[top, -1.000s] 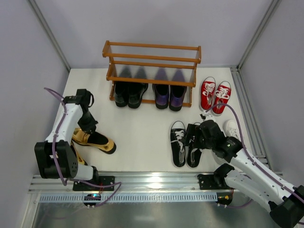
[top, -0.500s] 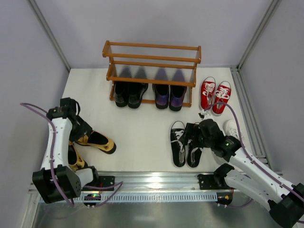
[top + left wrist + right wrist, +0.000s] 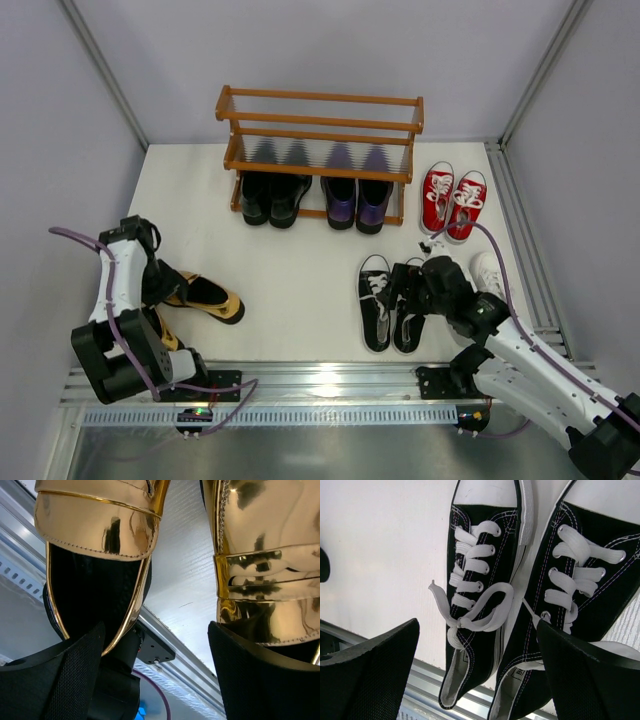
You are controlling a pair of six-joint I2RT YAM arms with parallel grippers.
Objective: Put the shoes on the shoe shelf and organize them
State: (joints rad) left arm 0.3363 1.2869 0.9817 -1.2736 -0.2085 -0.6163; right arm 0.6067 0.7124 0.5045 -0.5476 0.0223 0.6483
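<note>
The orange-brown shoe shelf (image 3: 318, 140) stands at the back, with glossy black dress shoes (image 3: 270, 198) and purple loafers (image 3: 357, 203) under its lowest rail. Red sneakers (image 3: 452, 200) sit to its right. My left gripper (image 3: 162, 290) hangs open and empty over the heels of two gold loafers, one (image 3: 100, 535) at the left and one (image 3: 270, 555) at the right of the left wrist view. My right gripper (image 3: 477, 675) is open above the black-and-white sneakers (image 3: 480, 595), its fingers (image 3: 365, 675) straddling both heels without touching them.
A white sneaker (image 3: 488, 268) lies at the right, partly hidden behind my right arm. One gold loafer (image 3: 205, 297) lies angled on the floor; the other (image 3: 160, 330) is tucked beside my left arm's base. A metal rail (image 3: 320, 380) runs along the near edge.
My left gripper opened, then swung back left and toward the near edge. The right arm has hardly moved.
</note>
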